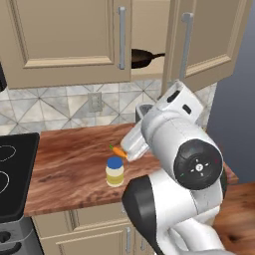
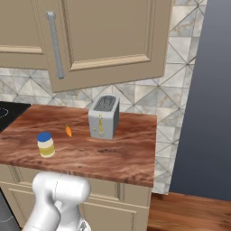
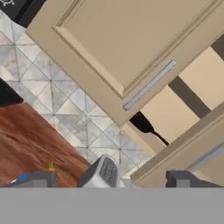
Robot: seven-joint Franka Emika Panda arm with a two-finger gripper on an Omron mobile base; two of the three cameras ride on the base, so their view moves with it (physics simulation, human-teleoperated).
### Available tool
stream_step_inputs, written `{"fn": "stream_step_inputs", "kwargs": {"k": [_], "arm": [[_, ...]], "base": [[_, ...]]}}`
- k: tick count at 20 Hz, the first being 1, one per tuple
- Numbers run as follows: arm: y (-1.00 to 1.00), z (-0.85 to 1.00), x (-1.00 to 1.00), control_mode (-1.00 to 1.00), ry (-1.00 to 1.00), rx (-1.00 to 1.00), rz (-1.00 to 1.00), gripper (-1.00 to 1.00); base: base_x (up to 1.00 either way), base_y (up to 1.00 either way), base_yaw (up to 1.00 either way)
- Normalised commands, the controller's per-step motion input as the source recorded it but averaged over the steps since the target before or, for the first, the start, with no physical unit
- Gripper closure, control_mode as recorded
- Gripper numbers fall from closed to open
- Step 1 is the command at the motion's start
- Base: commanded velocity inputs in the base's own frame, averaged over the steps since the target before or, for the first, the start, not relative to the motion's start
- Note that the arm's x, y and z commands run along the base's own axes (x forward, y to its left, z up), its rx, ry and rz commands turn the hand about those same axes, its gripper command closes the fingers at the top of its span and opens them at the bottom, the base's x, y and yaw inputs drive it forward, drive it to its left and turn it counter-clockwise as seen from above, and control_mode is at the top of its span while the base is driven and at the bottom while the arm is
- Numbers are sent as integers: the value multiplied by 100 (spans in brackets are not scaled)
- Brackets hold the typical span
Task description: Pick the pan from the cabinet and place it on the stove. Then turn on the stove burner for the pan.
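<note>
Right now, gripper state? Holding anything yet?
Gripper: open, holding nothing. The pan sits inside the cabinet, untouched.

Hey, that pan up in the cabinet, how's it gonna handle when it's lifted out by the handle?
The pan looks rigid. Gripped by its long thin handle, the wider bowl would probably sag downward. The half-open door beside it might get bumped.

The arm (image 1: 169, 149) consists of glossy white, rounded link housings joined by dark grey to black joint sections. One joint end carries a round black cap (image 1: 198, 168) with a small central hub and faint red and green marks. The two finger tips (image 3: 39, 178) are small, dark grey, square-edged blocks.
</note>
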Motion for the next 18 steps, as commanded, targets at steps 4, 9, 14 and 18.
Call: {"fn": "stream_step_inputs", "kwargs": {"k": [4, 9, 14, 18], "arm": [[54, -4, 57, -100, 3, -34, -14, -100], [20, -14, 84, -100, 4, -27, -10, -100], [0, -22, 95, -100, 5, -19, -3, -100], [-4, -28, 87, -100, 2, -14, -3, -100]], "base": [[0, 0, 0], [0, 0, 0], [0, 0, 0], [0, 0, 0]]}}
